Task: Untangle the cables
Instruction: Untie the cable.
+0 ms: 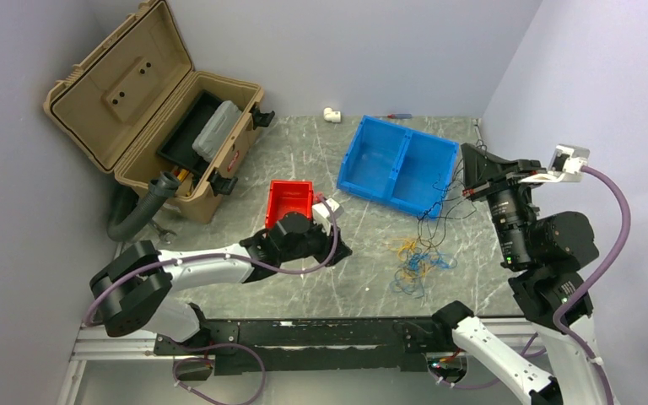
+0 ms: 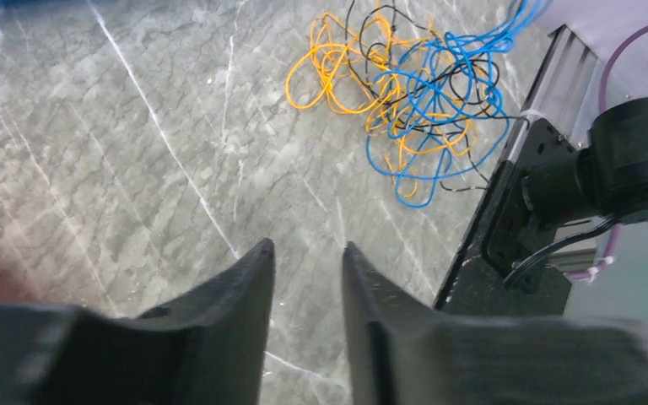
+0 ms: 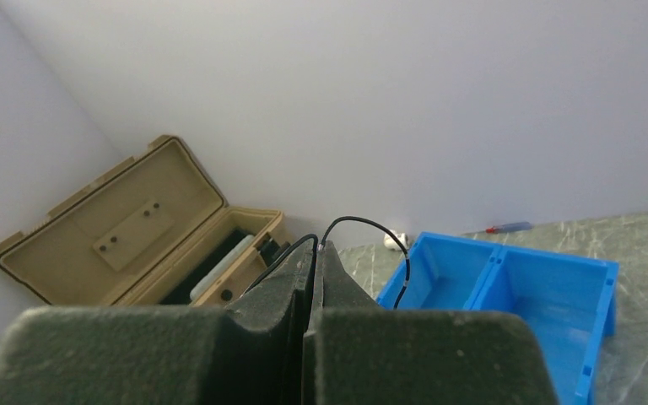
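Observation:
A loose tangle of yellow-orange, blue and black cables (image 1: 416, 260) lies on the grey marble table, right of centre; it also shows in the left wrist view (image 2: 405, 93). My right gripper (image 1: 466, 173) is raised above the table and shut on a black cable (image 3: 363, 224), which loops out over both sides of its tips (image 3: 316, 245). Thin black strands (image 1: 439, 215) hang from it down to the tangle. My left gripper (image 2: 307, 246) (image 1: 342, 249) is open and empty, low over bare table left of the tangle. In the top view it sits by the red bin.
A blue two-compartment bin (image 1: 398, 164) stands behind the tangle. A small red bin (image 1: 289, 201) sits by the left gripper. An open tan toolbox (image 1: 156, 110) stands at the back left. A black frame rail (image 2: 506, 194) runs along the near table edge.

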`<state>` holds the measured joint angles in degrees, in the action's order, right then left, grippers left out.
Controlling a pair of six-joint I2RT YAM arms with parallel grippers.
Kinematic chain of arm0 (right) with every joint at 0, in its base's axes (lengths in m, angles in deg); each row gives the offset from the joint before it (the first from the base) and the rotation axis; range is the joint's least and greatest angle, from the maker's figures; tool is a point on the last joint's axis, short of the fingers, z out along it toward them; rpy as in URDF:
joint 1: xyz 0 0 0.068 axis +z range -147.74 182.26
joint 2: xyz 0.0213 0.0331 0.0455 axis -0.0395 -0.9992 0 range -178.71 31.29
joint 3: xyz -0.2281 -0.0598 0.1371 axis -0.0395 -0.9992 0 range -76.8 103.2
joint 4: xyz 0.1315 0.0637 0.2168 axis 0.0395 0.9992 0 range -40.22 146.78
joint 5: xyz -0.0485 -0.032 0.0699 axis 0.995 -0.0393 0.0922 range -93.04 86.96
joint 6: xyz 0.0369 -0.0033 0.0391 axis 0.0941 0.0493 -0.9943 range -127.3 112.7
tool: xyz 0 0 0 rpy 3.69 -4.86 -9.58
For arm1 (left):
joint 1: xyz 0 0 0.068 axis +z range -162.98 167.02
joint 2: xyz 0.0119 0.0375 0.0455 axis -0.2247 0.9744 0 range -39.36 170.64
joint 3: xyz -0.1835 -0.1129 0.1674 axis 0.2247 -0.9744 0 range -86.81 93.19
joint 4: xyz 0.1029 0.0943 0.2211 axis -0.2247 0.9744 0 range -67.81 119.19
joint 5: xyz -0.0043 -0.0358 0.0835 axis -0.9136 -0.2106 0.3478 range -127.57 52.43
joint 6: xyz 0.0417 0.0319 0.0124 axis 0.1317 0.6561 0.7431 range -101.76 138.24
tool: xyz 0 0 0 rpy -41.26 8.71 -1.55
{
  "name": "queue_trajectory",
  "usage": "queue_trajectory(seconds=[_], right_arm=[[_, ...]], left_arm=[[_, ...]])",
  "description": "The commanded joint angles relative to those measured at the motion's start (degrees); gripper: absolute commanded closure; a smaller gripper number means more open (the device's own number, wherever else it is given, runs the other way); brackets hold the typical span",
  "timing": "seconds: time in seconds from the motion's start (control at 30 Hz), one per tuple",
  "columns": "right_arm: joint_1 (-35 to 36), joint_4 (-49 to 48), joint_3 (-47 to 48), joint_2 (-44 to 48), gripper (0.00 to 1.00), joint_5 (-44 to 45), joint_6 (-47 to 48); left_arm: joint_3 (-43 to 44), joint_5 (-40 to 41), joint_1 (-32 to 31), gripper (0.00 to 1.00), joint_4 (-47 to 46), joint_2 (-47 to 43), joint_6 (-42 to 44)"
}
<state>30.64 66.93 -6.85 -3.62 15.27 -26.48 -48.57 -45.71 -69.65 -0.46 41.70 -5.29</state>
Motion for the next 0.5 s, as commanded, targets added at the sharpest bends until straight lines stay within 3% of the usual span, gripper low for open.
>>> queue_trajectory(seconds=[0.0, 0.1, 0.13, 0.17, 0.47], right_arm=[[0.1, 0.4, 2.2, -1.6, 1.0, -3.6, -1.4], [0.2, 0.6, 2.2, -2.2, 1.0, -4.9, -2.6], [0.2, 0.6, 2.1, -2.3, 1.0, -5.3, -2.9], [0.2, 0.6, 2.1, -2.5, 1.0, -5.6, -3.2], [0.2, -0.6, 2.0, -3.3, 1.0, -7.9, -5.4]], left_arm=[[4.8, -1.5, -0.1, 0.44, -1.5, -2.8, 3.9], [6.8, -4.2, -0.5, 0.25, -6.0, -2.3, 5.9], [7.2, -5.0, -0.8, 0.08, -8.1, -1.9, 6.7], [7.6, -5.6, -1.3, 0.01, -10.0, -1.5, 7.3], [10.7, -5.1, -5.4, 0.01, -33.3, 8.6, 10.1]])
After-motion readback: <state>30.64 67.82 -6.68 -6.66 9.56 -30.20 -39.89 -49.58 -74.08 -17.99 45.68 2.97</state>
